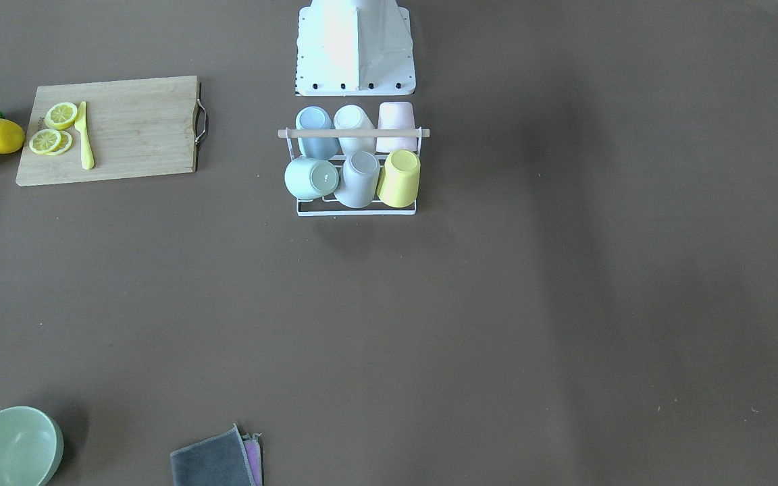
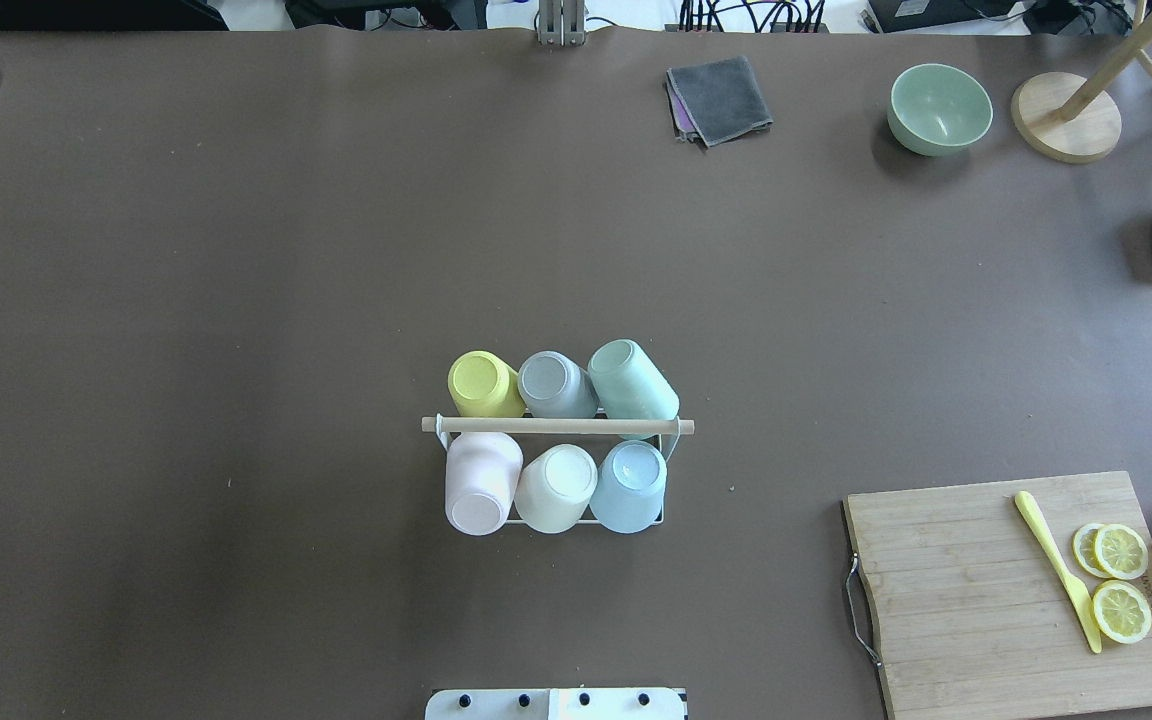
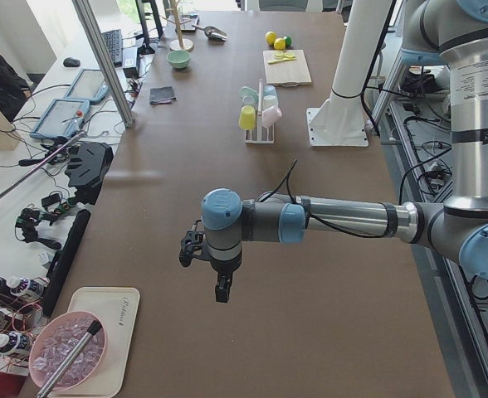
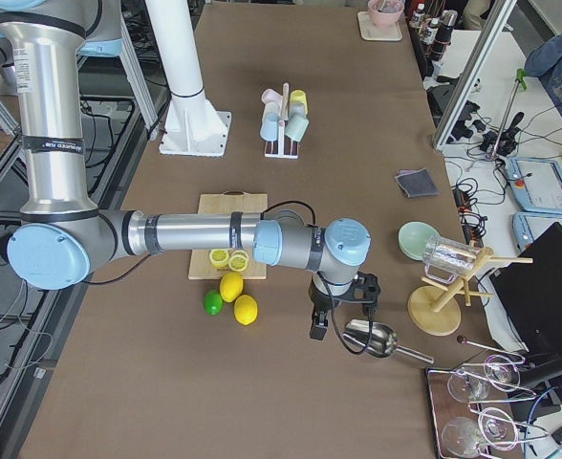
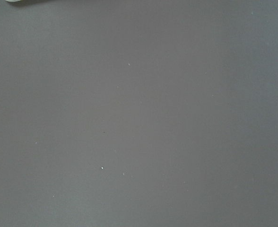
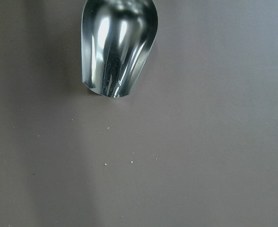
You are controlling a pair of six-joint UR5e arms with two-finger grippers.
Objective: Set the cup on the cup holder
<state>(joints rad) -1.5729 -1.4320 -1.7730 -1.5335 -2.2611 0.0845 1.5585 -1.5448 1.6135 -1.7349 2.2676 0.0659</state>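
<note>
The cup holder stands mid-frame in the overhead view, its rod handle running left to right. Six cups fill its prongs, the yellow cup at the upper left of the set. I find no loose cup in any view. The left gripper hangs at lower centre of the left side view. The right gripper hangs just beside the metal scoop. Both show only in side views, so I cannot tell whether either is parted or closed. Each is well apart from the holder, out to opposite sides, and I judge neither arm clearly nearer.
</note>
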